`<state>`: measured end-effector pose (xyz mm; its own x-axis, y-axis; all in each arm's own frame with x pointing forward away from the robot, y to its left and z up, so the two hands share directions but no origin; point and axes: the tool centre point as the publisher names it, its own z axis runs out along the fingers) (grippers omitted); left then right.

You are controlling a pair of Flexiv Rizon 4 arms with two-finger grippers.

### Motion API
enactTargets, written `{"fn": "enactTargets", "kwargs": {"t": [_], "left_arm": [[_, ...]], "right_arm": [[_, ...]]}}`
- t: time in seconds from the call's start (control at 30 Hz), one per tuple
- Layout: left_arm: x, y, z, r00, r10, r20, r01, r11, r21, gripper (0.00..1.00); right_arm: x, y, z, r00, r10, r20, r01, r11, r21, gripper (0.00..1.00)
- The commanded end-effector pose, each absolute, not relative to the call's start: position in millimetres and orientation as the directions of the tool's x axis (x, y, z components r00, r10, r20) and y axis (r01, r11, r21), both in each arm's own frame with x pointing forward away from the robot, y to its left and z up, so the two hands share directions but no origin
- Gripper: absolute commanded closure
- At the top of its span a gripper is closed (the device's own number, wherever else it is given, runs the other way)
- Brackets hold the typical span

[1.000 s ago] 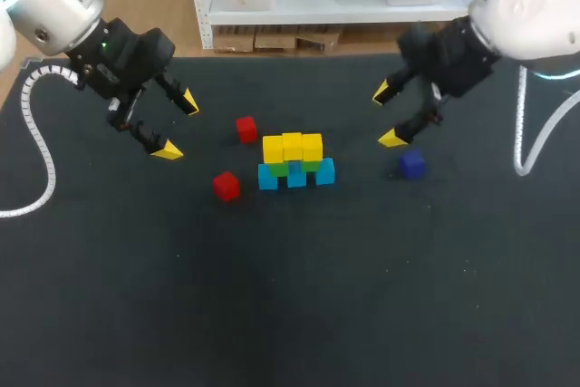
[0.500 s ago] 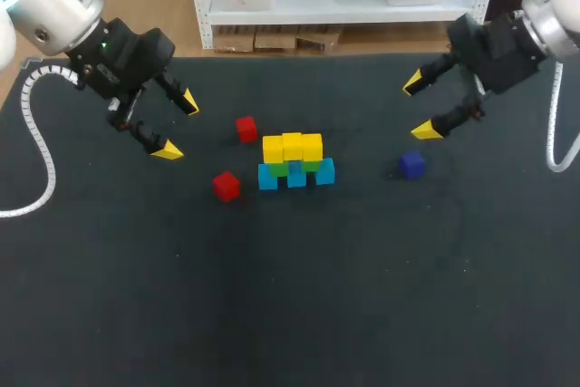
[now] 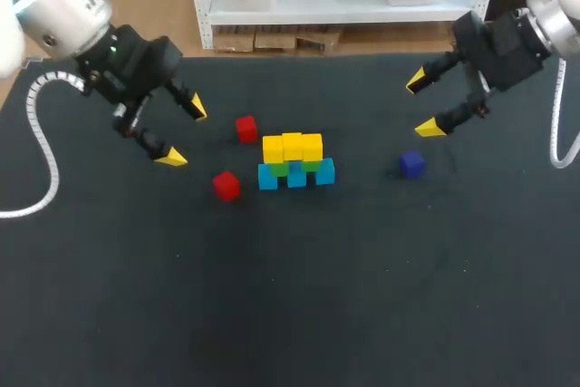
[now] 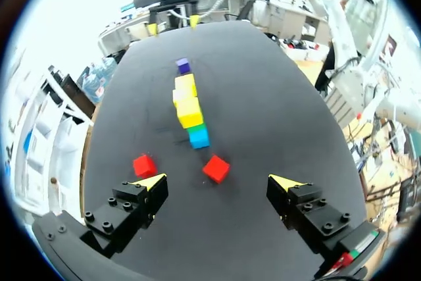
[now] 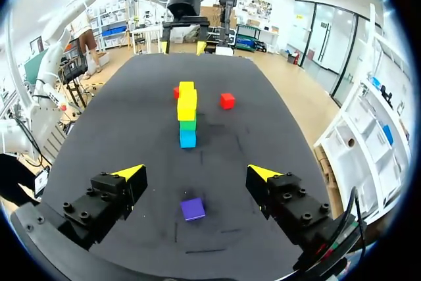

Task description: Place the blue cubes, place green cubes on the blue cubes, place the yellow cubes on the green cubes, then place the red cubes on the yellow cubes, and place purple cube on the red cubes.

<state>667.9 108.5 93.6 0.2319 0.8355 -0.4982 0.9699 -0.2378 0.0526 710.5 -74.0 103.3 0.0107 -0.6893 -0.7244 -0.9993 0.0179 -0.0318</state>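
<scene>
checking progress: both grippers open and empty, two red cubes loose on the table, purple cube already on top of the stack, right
Not quite: the purple cube lies on the table, apart from the stack, as the head view shows. Rest holds.

Black table (image 3: 290, 314); row of blue cubes (image 3: 296, 178), two red cubes (image 3: 226, 186) left, purple cube (image 3: 412, 164) right

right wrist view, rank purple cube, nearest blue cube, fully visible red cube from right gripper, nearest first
1. purple cube, almost under the right gripper.
2. blue cube, near end of the stack.
3. red cube, farther on, beside the stack.
</scene>
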Motion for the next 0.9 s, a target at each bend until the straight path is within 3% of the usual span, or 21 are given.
{"fn": "enactTargets", "kwargs": {"t": [0.03, 0.17, 0.47, 0.9], "left_arm": [[667.4, 89.9, 83.4, 0.321, 0.816, -0.481, 0.944, -0.318, 0.090, 0.00], [671.6, 79.0, 72.1, 0.394, 0.803, -0.447, 0.911, -0.405, 0.074, 0.00], [702.2, 73.5, 60.8, 0.407, 0.815, -0.413, 0.901, -0.433, 0.034, 0.00], [751.3, 77.1, 51.4, 0.032, 0.889, -0.456, 0.999, -0.026, 0.018, 0.00]], "right_arm": [[711.2, -74.1, 102.9, 0.012, -0.687, -0.726, -0.999, 0.016, -0.031, 0.00], [711.2, -74.1, 102.9, 0.012, -0.687, -0.726, -0.999, 0.016, -0.031, 0.00], [711.2, -74.1, 102.9, 0.012, -0.687, -0.726, -0.999, 0.016, -0.031, 0.00], [711.2, -74.1, 102.9, 0.012, -0.687, -0.726, -0.999, 0.016, -0.031, 0.00]]}}
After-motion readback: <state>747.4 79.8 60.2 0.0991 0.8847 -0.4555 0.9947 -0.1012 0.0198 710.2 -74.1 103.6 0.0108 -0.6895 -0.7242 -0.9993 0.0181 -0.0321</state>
